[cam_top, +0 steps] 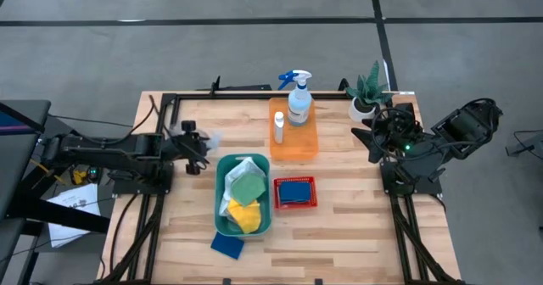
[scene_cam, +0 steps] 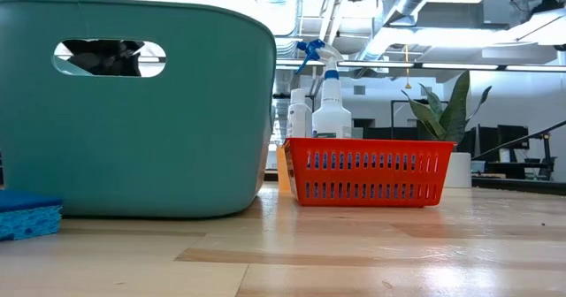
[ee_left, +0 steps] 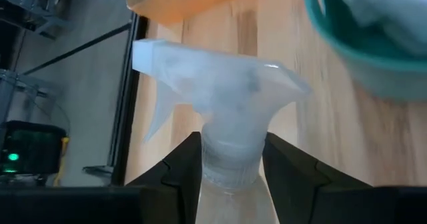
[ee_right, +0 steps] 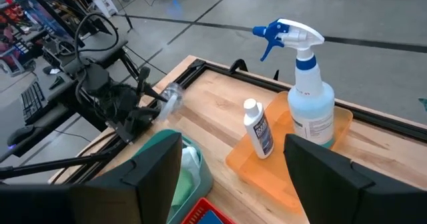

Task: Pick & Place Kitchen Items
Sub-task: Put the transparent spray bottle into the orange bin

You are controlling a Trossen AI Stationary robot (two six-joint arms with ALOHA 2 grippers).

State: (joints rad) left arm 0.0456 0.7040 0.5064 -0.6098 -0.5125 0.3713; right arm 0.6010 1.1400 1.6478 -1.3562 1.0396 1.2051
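- Kitchen items are sitting mostly sorted: spray bottle with blue trigger (cam_top: pixel 298 99) and small white bottle (cam_top: pixel 278 126) are standing on the orange tray (cam_top: pixel 304 143), cloths (cam_top: pixel 244 196) are filling the teal bin (cam_top: pixel 222 219), and a blue sponge (cam_top: pixel 294 192) is lying in the red basket (cam_top: pixel 295 205).
- One more blue sponge (cam_top: pixel 226 245) is lying loose on the table (cam_top: pixel 356 217), touching the bin's near corner, so that one looks left to do.
- A second, clear spray bottle (ee_left: pixel 223 84) is being carried: the left gripper (cam_top: pixel 196 146) is pinching its neck between partly closed fingers (ee_left: pixel 179 165), out over the table's left side, beside the bin.
- My read: that bottle is heading for a container, likely the tray.
- Left arm is reaching in from the left edge, its gripper slanting down.
- Right gripper (cam_top: pixel 376 142) is waiting with its fingers spread and empty, by the plant (cam_top: pixel 366 90).
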